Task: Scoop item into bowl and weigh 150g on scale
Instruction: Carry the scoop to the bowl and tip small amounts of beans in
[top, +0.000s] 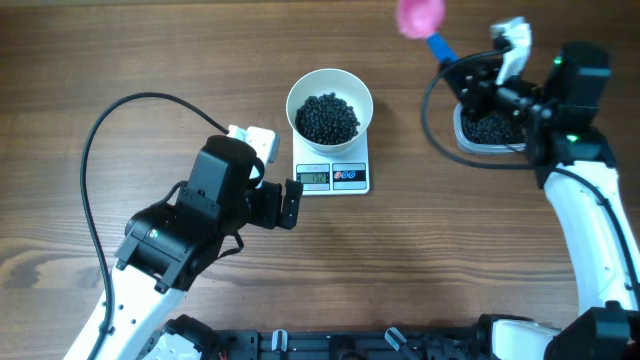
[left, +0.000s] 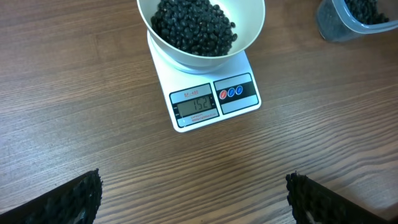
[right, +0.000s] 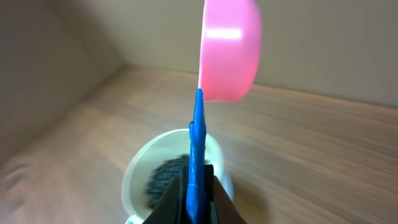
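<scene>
The white bowl (top: 300, 95) stands on the scale (top: 350, 178) at the table's middle, with a heap of black beads (top: 327, 118) in it. In the left wrist view the bowl (left: 249, 34) and beads (left: 193, 25) sit above the scale (left: 239, 106), whose display is lit. My left gripper (top: 285, 185) is open just left of the scale; its fingertips (left: 78, 199) hold nothing. At the far right, my right gripper (top: 467, 72) is shut on the blue handle (right: 197, 149) of the pink scoop (right: 230, 53), which is raised. No beads show on the scoop (top: 420, 14).
A clear plastic tub (top: 465, 135) holding more black beads stands at the right, under the right arm; it also shows as the tub (left: 329, 28) in the left wrist view. A black cable (top: 95, 140) loops over the table at the left.
</scene>
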